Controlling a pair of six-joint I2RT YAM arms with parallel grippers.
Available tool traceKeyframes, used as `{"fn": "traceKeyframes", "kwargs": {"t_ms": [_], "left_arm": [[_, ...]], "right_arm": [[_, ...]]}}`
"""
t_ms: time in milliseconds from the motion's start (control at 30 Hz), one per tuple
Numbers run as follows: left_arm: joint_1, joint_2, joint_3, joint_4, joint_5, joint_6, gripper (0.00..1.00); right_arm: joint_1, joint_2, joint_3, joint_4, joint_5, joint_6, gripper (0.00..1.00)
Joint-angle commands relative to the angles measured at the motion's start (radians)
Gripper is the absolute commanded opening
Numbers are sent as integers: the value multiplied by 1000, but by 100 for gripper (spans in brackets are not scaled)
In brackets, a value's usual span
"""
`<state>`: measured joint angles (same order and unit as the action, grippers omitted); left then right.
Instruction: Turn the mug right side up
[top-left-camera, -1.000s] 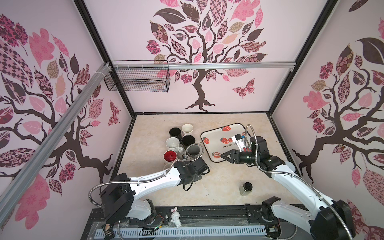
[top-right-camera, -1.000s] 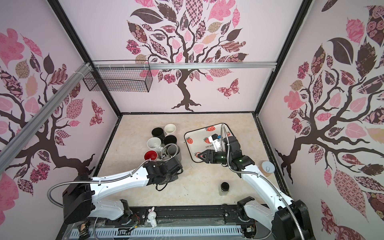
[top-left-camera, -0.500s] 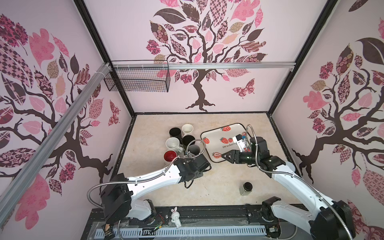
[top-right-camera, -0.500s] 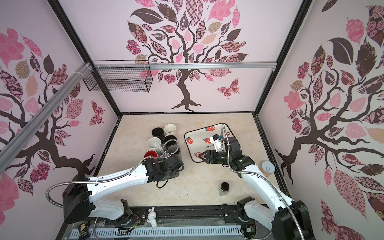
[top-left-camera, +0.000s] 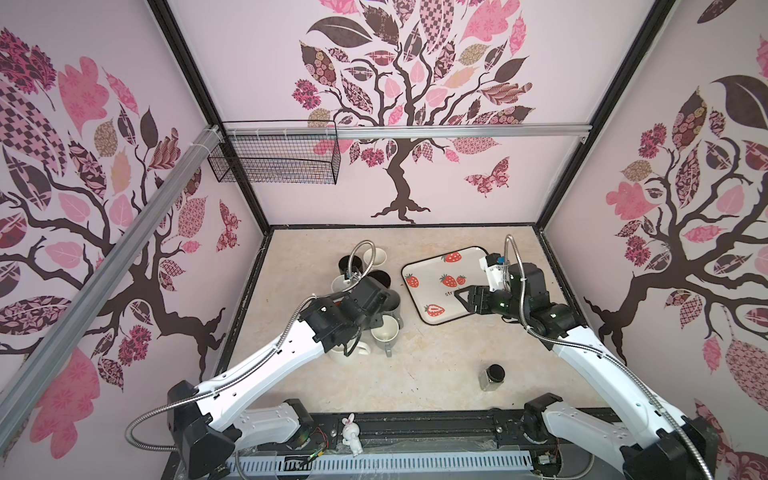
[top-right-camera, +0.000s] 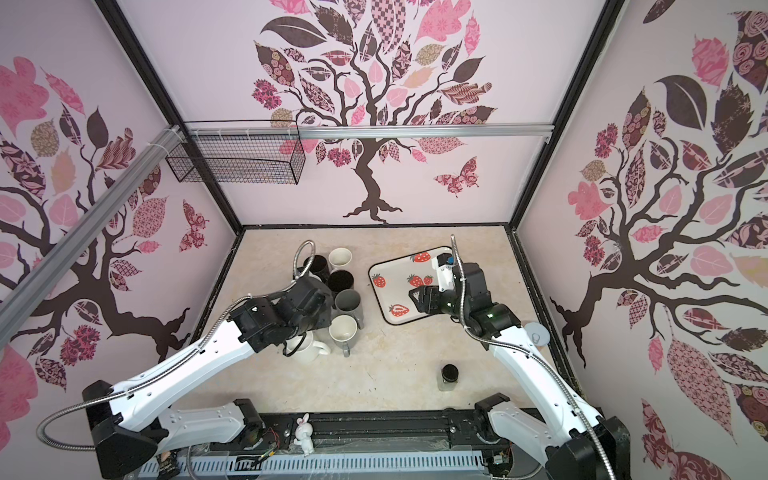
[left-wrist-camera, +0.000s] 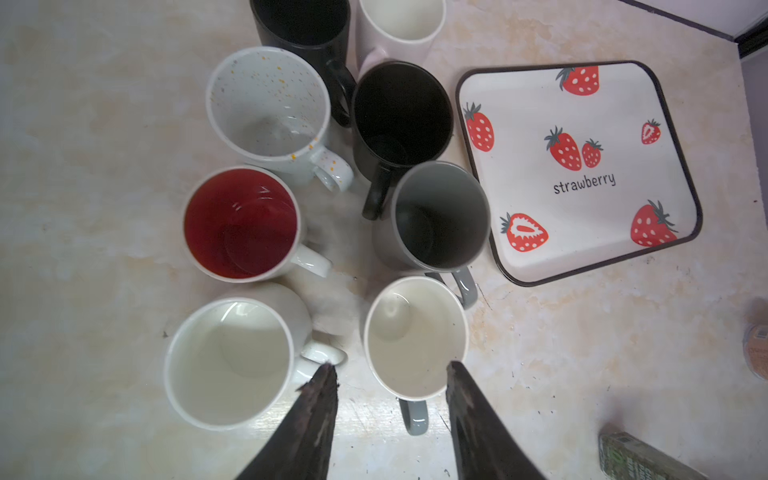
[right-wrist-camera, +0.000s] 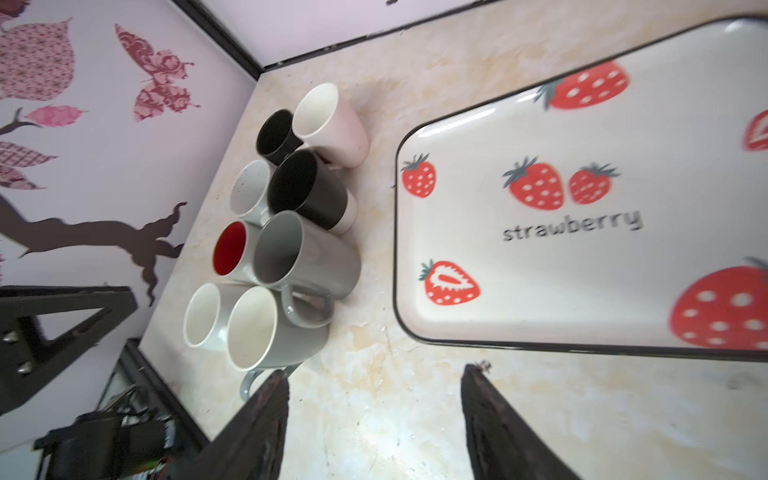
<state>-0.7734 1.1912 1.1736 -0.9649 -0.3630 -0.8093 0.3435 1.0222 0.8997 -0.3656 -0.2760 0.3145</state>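
The mug (left-wrist-camera: 415, 336) is grey with a cream inside and stands mouth up at the front of a mug cluster, its handle pointing toward the front; both top views show the mug (top-left-camera: 384, 330) (top-right-camera: 343, 330). My left gripper (left-wrist-camera: 388, 370) is open above its near rim and holds nothing; in both top views its black body covers the cluster's left part. My right gripper (right-wrist-camera: 374, 374) is open and empty, hovering over the strawberry tray (right-wrist-camera: 498, 124). In both top views the right gripper (top-left-camera: 461, 296) (top-right-camera: 414, 297) hangs above the tray's near part.
Several other mugs stand mouth up around it: a white mug (left-wrist-camera: 226, 361), a red-lined mug (left-wrist-camera: 241, 222), a speckled mug (left-wrist-camera: 268, 106), two black ones and a grey mug (left-wrist-camera: 440, 214). The empty tray (top-left-camera: 432, 270) lies right of them. A small dark-lidded jar (top-left-camera: 493, 376) stands front right.
My left gripper has opened, let go of the grey mug and drawn up and back over the cluster. The right gripper's jaws have spread wider.
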Motion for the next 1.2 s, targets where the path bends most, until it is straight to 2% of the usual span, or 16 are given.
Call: {"fn": "traceKeyframes", "kwargs": {"t_ms": [0,167,233,300,400,500,567,667,700,833,967,1067,1167], "left_arm": [[111,-34,80,-17,66,199,47],[294,-21,162,2,99,390,58],[339,-9,180,27,101,463,63],[352,-6,161,94,35,517,71],[364,-6,94,217,-18,590,83],[405,-4,12,364,-52,649,97],[502,0,-36,435,20,634,97],[661,-9,-123,558,182,609,97],[689,-17,-162,615,206,618,97],[770,-48,-315,805,168,682,97],[888,-68,-443,928,214,675,97],[913,-76,-532,1031,181,717,97],[928,-45,-571,1085,175,707,97]], "right_arm": [[-5,-12,89,-41,195,-88,72],[-5,-44,75,52,383,-156,88],[-12,-51,38,116,401,-207,94],[-42,-47,-8,192,417,-216,100],[-119,-42,-85,302,414,-191,100],[-135,-38,-198,461,509,-267,100],[-144,-13,-255,541,590,-300,100],[-185,44,-313,631,623,-287,100],[-194,54,-338,676,624,-290,100],[-225,100,-467,920,604,-328,100],[-308,146,-527,1023,530,-283,100],[-339,169,-550,1073,509,-277,100],[-344,214,-551,1119,455,-282,100]]}}
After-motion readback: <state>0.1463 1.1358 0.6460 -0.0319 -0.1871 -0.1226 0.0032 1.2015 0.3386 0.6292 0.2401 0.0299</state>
